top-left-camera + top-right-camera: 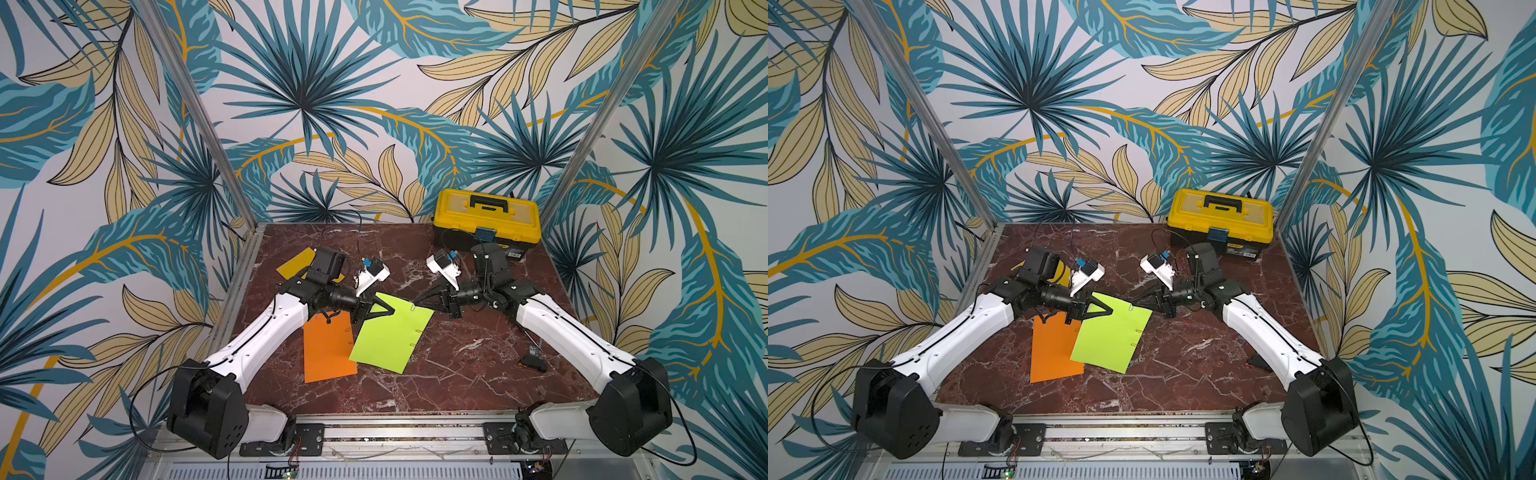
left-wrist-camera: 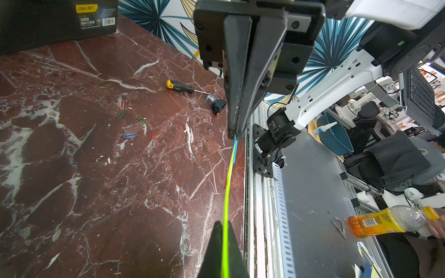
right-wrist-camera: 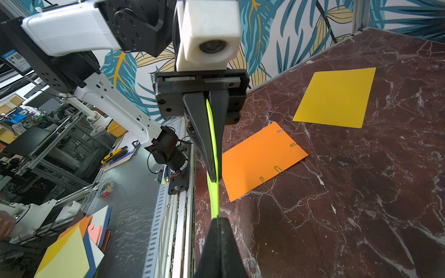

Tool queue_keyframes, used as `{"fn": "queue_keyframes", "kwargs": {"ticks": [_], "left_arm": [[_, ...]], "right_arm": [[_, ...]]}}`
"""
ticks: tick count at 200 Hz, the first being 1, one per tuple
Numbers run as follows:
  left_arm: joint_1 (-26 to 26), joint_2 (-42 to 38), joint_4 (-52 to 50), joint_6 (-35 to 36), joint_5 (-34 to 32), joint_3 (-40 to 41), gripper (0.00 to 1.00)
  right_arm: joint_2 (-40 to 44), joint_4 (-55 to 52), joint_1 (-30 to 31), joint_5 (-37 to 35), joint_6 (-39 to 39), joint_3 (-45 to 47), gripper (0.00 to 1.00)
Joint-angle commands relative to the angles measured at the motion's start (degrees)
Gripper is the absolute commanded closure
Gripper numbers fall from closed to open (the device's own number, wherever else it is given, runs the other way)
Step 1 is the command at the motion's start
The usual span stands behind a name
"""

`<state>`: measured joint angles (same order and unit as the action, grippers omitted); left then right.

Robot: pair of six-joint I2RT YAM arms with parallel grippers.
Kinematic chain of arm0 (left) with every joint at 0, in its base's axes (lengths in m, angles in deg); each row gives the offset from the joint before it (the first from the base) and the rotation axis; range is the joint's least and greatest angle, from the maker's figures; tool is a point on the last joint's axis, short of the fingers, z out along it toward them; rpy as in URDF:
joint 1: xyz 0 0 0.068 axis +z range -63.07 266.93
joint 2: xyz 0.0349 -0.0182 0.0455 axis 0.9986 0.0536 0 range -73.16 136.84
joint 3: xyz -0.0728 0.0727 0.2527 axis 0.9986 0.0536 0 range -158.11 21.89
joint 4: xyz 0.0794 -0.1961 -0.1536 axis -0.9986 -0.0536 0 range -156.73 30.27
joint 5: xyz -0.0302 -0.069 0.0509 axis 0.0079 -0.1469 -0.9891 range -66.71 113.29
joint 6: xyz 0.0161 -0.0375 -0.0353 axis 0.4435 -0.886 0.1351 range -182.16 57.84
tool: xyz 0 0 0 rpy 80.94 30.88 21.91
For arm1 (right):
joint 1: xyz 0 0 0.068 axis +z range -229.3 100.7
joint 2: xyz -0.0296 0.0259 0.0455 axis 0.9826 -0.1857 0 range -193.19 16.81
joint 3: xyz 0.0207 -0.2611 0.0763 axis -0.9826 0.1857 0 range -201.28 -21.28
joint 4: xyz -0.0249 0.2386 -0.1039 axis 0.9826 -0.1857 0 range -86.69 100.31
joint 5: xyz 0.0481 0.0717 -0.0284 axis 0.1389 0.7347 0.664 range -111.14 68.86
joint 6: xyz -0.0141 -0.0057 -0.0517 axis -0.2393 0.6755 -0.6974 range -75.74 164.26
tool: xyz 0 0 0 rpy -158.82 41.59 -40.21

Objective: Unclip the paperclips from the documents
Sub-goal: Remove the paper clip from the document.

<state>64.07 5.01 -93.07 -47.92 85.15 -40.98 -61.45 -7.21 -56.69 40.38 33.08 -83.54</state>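
The lime green document (image 1: pixel 390 338) (image 1: pixel 1111 340) is held up at its far edge between both grippers and shows edge-on in the wrist views (image 2: pixel 226 192) (image 3: pixel 214 192). My left gripper (image 1: pixel 390 312) (image 2: pixel 224 225) is shut on that edge. My right gripper (image 1: pixel 415 304) (image 3: pixel 218 219) is shut on a blue paperclip (image 2: pixel 235 142) at the same edge. Two more paperclips (image 1: pixel 419 331) sit on the green sheet's right side. The orange document (image 1: pixel 326 353) (image 3: pixel 260 158) lies flat with several paperclips (image 3: pixel 278 170). The golden yellow document (image 3: pixel 337 96) lies farther back, partly hidden by the left arm in both top views.
Several loose coloured paperclips (image 2: pixel 130 135) lie on the marble table (image 1: pixel 457 374) to the right. A screwdriver (image 2: pixel 180 86) and a small black part (image 2: pixel 216 104) lie near the right arm. A yellow-and-black toolbox (image 1: pixel 486 218) stands at the back right corner.
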Motion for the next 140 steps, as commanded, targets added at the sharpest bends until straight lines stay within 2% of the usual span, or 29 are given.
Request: {"fn": "queue_keyframes", "kwargs": {"ticks": [1,140], "left_arm": [[-0.35,0.62,-1.46,1.31,-0.60,-0.67,1.00],[-0.71,1.17,-2.60,2.01,-2.05,-0.79,1.00]], "right_arm": [[1.36,-0.85,0.29,-0.78,-0.54,0.31,0.98],[2.14,0.19,0.09,-3.57,0.61,0.65,0.98]]}}
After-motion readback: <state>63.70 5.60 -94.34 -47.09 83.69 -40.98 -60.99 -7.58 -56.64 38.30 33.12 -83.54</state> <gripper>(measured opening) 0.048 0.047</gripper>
